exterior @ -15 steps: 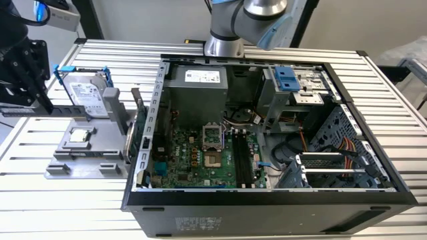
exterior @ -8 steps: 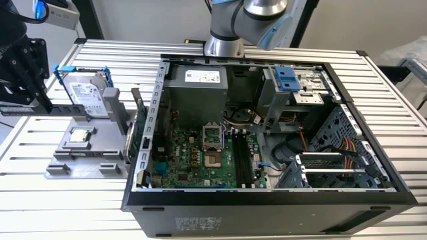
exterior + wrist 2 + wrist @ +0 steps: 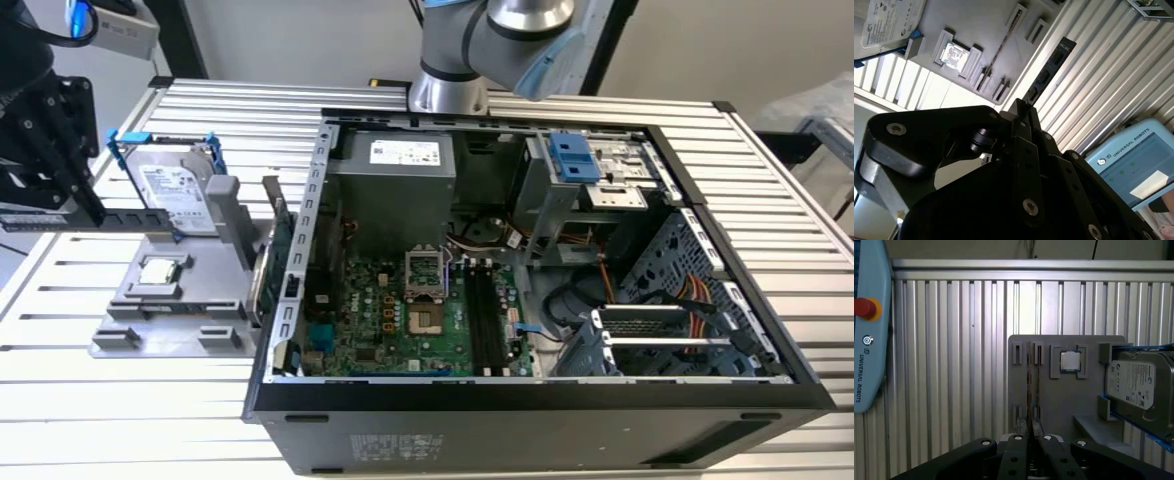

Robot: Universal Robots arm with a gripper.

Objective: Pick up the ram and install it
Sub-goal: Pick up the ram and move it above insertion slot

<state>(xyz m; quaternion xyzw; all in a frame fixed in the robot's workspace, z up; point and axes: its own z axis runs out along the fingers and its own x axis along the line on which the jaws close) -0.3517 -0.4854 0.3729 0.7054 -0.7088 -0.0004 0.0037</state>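
Ram (image 3: 1050, 67): was clamped near its middle in the closed end effector (image 3: 1030, 438) and hung in the air above the grey holder (image 3: 174, 312), clear of its slots. Holder stood on the table (image 3: 134, 400), at the exterior view's left of the open case (image 3: 534, 398). Pick-up: judged done. Install: outstanding; the board slots (image 3: 483, 322) lay empty.
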